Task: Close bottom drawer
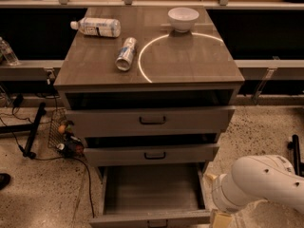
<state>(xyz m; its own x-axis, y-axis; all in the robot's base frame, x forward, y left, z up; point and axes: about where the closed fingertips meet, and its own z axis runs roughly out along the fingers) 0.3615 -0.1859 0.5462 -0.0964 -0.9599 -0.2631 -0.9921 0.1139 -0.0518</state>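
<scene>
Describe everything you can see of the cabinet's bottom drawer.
The bottom drawer is grey wood-grain, like the cabinet. It is pulled far out, well beyond the middle drawer above. Its inside shows a bare floor and low side walls, nothing in it. The front panel lies at the picture's lower edge, its dark handle partly cut off. The robot's hand is beside the panel's right end; whether they touch cannot be told.
</scene>
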